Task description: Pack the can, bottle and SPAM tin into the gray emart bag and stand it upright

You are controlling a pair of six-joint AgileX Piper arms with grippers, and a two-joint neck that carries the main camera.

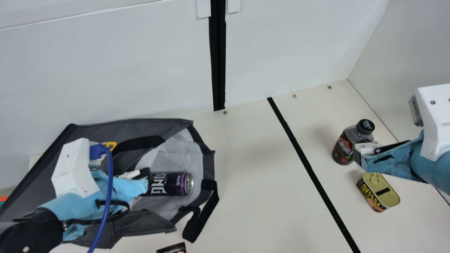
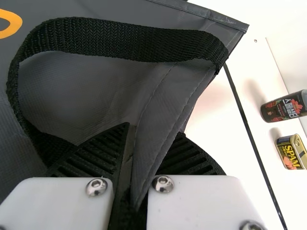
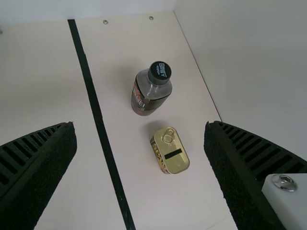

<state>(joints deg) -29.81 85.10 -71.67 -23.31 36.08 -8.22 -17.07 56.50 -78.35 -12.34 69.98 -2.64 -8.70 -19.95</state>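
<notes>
One can (image 1: 175, 184), one bottle (image 1: 341, 148), one tin (image 1: 381, 189), one bag (image 1: 98, 131), one dark object (image 1: 172, 248); two tools (image 1: 357, 154)

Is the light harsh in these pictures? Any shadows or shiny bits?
Looks fairly soft: in the main view, a faint shadow on the table beside the bottle, and a gleam on the metal end of the can; in the left wrist view, a very bright tabletop against the dark bag; in the right wrist view, blurry-edged shadows beside the bottle and SPAM tin.
</notes>
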